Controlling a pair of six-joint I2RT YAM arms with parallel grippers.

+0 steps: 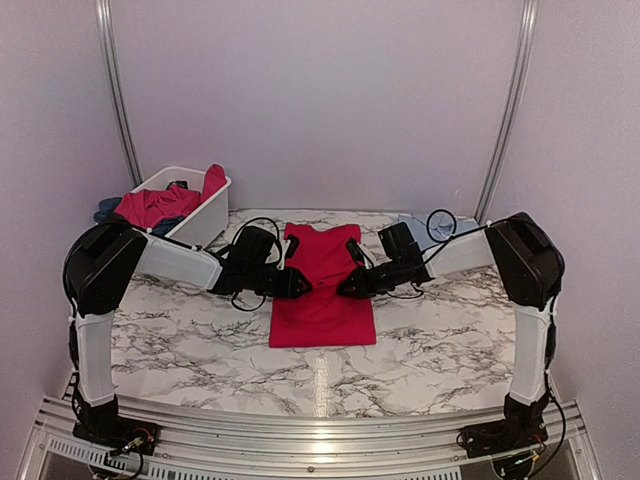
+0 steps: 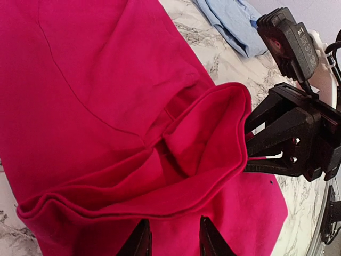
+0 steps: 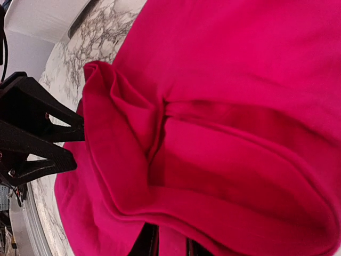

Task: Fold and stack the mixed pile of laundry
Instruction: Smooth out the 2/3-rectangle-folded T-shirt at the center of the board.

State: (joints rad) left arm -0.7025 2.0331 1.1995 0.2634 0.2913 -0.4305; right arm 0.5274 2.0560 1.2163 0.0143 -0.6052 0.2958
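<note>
A bright red garment point(image 1: 322, 310) from the mixed laundry pile lies flat in the middle of the marble table, its upper part drawn into a raised fold point(image 2: 213, 138). My left gripper point(image 1: 298, 284) is partly open at the fold's left side, with red cloth between its fingers point(image 2: 173, 242). Opposite it, my right gripper point(image 1: 348, 286) is partly open at the right end of the same fold point(image 3: 170, 245). Each wrist view shows the other gripper's black fingers parted beside the cloth edge. More red and dark blue garments point(image 1: 155, 207) are heaped in the basket.
A white plastic basket point(image 1: 205, 222) stands at the back left of the table point(image 1: 180, 330). A light blue shirt point(image 1: 420, 225) lies at the back right, also visible in the left wrist view point(image 2: 234, 21). Metal rails run along the near table edge.
</note>
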